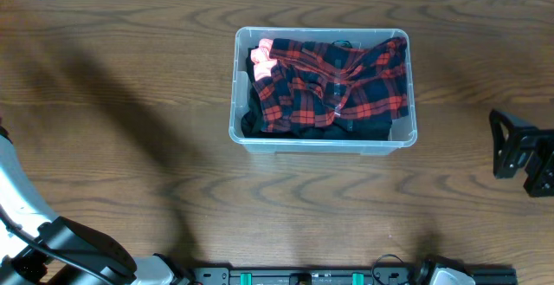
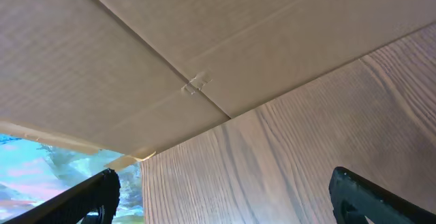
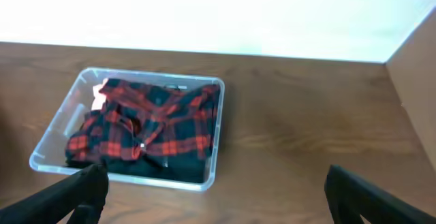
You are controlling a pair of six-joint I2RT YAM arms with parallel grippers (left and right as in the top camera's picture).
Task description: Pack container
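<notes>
Left claw [image 2: 225, 198] and right claw [image 3: 214, 198] are standing apart, empty, while the container [image 1: 322, 147] is sitting mid-counter [image 1: 130, 103], its plaid cloth [image 1: 333, 81] seemingly riding up one wall, risking spillage if nudged.

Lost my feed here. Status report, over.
Left gripper open, right gripper open, both empty. Container holds plaid cloth. Nothing blocking it.

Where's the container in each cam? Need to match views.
Overhead: container sits upper centre, long side left to right, plaid cloth inside.
Left wrist: not in it; only the table, a tan board and shiny, colourful plastic show.
Right wrist: container at lower left, seen at an angle.
Shared landmark: the wood-grain table is in all three views; the red-and-black plaid cloth links overhead and right wrist.
</notes>
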